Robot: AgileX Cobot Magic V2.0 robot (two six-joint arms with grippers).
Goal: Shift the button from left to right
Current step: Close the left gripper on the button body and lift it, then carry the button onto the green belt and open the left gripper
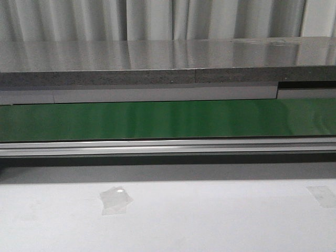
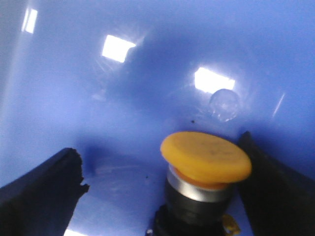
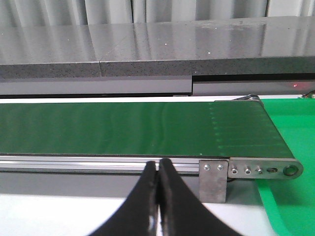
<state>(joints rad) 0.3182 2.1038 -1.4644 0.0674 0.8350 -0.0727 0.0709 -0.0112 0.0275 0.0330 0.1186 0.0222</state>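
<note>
In the left wrist view the button stands on a blue surface, its round yellow-orange cap on a silver collar and black body. My left gripper is open around it: one black finger is close against the cap's edge, the other finger stands well away from it. In the right wrist view my right gripper is shut with nothing between its black fingers, hanging in front of the green conveyor belt. Neither gripper nor the button shows in the front view.
The green belt runs across the front view behind a metal rail, with a grey ledge behind it. Pieces of clear tape lie on the white table. A green tray sits by the belt's end roller bracket.
</note>
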